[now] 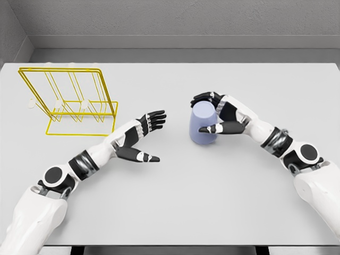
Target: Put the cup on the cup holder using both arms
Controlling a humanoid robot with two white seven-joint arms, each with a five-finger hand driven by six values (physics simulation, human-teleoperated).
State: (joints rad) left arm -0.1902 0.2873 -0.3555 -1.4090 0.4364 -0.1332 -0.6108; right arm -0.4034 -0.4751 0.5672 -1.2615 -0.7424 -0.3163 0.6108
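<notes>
A lavender cup point(202, 123) stands upside down on the grey table point(175, 191), right of the middle. My right hand point(214, 114) wraps it from the right, fingers over its far side and thumb across its front. The yellow wire cup holder point(71, 101) stands at the table's far left. My left hand point(143, 135) hovers open between the holder and the cup, palm turned toward the cup, holding nothing, a short gap left of the cup.
A grey wall point(175, 21) rises behind the table's far edge. The table's front edge runs along the bottom of the view.
</notes>
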